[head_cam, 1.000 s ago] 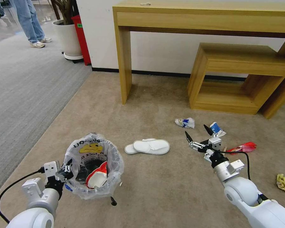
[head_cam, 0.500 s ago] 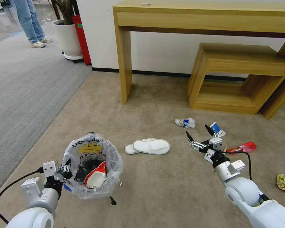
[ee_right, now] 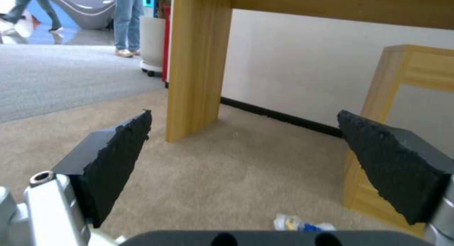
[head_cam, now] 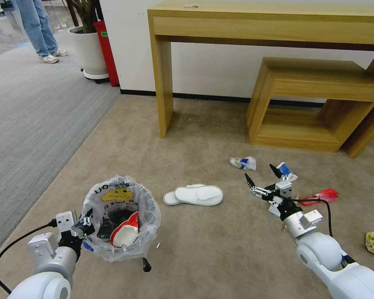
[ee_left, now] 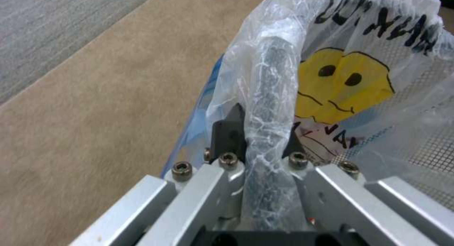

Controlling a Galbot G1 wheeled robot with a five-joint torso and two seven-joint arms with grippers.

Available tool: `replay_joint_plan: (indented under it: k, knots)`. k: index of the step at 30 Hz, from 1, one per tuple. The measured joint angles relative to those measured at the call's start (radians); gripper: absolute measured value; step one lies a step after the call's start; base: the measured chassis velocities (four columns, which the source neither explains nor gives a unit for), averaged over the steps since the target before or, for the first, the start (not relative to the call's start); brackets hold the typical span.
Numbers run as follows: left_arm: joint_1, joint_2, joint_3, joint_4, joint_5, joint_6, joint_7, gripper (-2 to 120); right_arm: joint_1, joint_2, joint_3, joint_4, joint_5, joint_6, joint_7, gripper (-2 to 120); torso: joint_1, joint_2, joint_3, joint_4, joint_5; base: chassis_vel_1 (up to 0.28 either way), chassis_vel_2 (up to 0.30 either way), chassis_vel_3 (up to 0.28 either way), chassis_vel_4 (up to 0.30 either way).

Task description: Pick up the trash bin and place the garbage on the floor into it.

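Observation:
The trash bin (head_cam: 119, 216), light mesh with a clear smiley-printed bag, hangs just above the carpet at lower left. My left gripper (head_cam: 85, 224) is shut on its bag-covered rim (ee_left: 270, 107); the left wrist view shows the fingers (ee_left: 227, 134) clamping that rim. A red-white paper cup (head_cam: 126, 232) lies inside the bin. Garbage lies on the floor: white slippers (head_cam: 194, 194), a crumpled white-blue wrapper (head_cam: 243, 162), a blue-white carton (head_cam: 285, 170), a red wrapper (head_cam: 322, 195) and a yellow wrapper (head_cam: 372, 243). My right gripper (head_cam: 259, 174) stands open above the carpet between slippers and carton, holding nothing (ee_right: 243, 132).
A tall wooden table (head_cam: 270, 25) and a lower wooden bench (head_cam: 316, 104) stand against the wall behind the litter. A white plant pot (head_cam: 89, 50) and a red object (head_cam: 107, 45) are at the back left. Grey carpet (head_cam: 33, 108) runs along the left.
The whole view has shifted slightly downward. The bin stays held by my left gripper, and the open right gripper has drifted a little to the right.

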Motion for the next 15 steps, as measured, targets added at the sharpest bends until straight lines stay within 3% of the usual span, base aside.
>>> replay_joint_plan:
  k: [8,15]
  knots:
    - [-0.002,0.0,0.001,0.003,0.001,-0.005,0.0,3,0.003,0.002,-0.006,-0.003,-0.002,0.003,0.0,100,0.0,0.0,0.0,0.0002,0.0003,-0.123,0.135,0.139,-0.132]
    - [-0.004,0.0,0.002,0.005,0.001,-0.007,0.0,3,0.005,0.003,-0.01,-0.007,-0.006,0.013,-0.004,100,0.0,0.0,0.0,-0.0001,0.0001,-0.057,0.036,0.038,-0.055]
